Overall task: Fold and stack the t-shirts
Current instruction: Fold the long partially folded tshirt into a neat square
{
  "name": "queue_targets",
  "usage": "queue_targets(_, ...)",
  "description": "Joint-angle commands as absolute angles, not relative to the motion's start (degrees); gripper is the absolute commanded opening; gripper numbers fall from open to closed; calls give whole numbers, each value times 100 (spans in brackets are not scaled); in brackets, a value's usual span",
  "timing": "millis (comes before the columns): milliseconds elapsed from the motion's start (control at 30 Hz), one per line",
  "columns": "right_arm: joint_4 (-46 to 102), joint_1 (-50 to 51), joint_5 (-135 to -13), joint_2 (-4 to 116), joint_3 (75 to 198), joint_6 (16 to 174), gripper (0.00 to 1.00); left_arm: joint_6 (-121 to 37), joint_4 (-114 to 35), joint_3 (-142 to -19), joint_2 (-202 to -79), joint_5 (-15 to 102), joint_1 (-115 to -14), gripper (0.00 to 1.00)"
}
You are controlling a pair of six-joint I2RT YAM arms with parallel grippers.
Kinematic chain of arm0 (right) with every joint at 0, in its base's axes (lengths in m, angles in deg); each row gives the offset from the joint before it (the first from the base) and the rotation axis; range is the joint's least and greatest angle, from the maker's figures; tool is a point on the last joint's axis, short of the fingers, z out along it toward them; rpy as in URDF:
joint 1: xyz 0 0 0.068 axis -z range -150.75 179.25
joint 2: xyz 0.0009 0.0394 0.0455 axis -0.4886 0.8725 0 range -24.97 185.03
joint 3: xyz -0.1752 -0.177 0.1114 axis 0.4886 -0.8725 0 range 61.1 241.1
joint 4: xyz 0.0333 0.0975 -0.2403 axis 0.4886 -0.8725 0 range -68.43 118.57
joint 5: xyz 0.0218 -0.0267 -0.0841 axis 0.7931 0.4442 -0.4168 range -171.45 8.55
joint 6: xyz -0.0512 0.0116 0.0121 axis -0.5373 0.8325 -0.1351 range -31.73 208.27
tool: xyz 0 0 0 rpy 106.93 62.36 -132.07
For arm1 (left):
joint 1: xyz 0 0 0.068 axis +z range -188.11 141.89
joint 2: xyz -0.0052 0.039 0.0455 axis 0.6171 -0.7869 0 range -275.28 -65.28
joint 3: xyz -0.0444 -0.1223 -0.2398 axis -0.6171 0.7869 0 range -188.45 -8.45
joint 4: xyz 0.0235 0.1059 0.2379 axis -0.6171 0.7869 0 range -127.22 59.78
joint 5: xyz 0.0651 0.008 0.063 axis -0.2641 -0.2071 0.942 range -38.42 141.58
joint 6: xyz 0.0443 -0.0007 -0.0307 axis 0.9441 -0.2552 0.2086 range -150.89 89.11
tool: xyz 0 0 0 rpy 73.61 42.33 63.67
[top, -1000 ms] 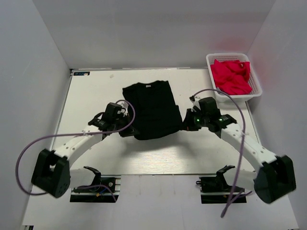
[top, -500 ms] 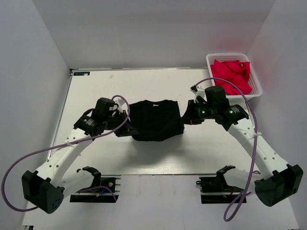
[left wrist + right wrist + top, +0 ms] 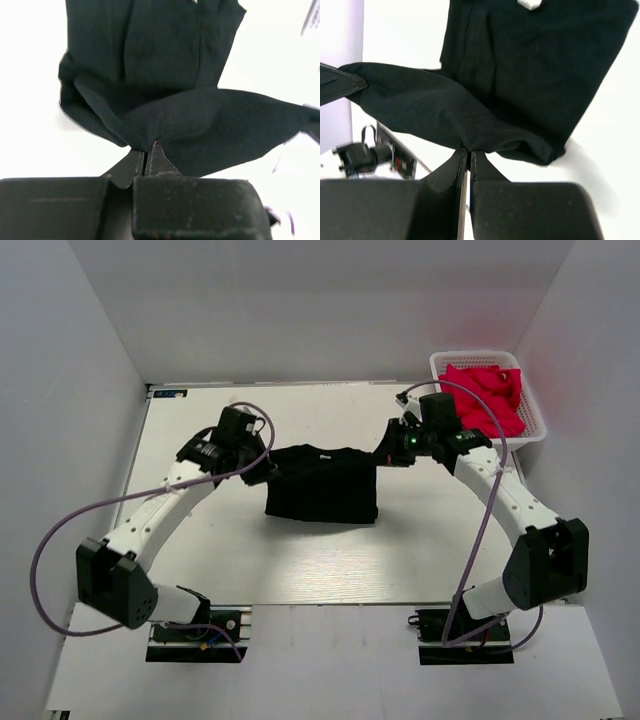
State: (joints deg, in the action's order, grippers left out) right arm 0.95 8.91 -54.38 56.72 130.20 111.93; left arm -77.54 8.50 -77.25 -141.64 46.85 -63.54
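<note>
The white table (image 3: 330, 565) carries the black t-shirt (image 3: 322, 490) at its middle, doubled into a band whose long axis runs left to right, with the collar tag (image 3: 322, 452) at the far edge. A white basket (image 3: 537, 430) of red cloth (image 3: 485, 395) stands at the far right corner, well apart. The left gripper (image 3: 268, 468) pinches the shirt's near left corner, jaws pressed together on a gathered fold. The right gripper (image 3: 383, 452) grips the near right corner the same way, the cloth stretched between them
</note>
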Motion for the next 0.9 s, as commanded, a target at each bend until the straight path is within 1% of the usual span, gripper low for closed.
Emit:
queue_targets(0,694,1070,-5245,5887,13440,11262,0,-7844,559,-8358,-14543,5412,-6254,0)
queue_targets(133,808,1263,-5429,6370,13624,11200,0,-7791,559,-8825,-15104,5930,-6131,0)
queue_targets(200,817,1308,-5211,6799,13860,11165,0,-7739,506,-9044,-15316,5931,-6061,0)
queue_targets(333,1019,1501,-5166,7364,14116,11279,0,-7633,366,-9423,-15975,5931,-5877,0)
queue_targets(367,1081,1510,-5140,7565,14300,11270,0,-7572,304,-9589,-16281,5931,-5876,0)
queue_targets(433,1029,1563,-5183,7811,14669,11288,0,-7440,-2,-9730,-16581,5756,-5815,0)
queue_targets(500,1116,1589,-5297,8005,14732,11323,0,-7256,-153,-10081,-16898,5598,-5754,0)
queue_targets(667,1142,1633,-5588,8550,15022,11376,0,-7114,-269,-10950,-17855,5685,-5691,0)
queue_targets(700,1090,1659,-5622,8629,15205,11341,0,-7114,-181,-11127,-18005,5685,-5639,3)
queue_targets(733,1038,1686,-5597,8848,15415,11341,7,-7114,-41,-11311,-18163,5685,-5578,10)
queue_targets(767,1020,1712,-5562,9059,15522,11306,34,-7114,265,-11731,-18461,5685,-5577,24)
queue_targets(800,959,1730,-5466,9261,15828,11288,65,-7114,390,-11961,-18594,5685,-5499,62)
queue_targets(833,897,1756,-5473,9367,16205,11123,90,-7114,487,-12320,-18691,5746,-5498,93)
queue_targets(867,601,1756,-5552,9656,16713,11077,91,-7114,540,-12472,-18823,5808,-5437,100)
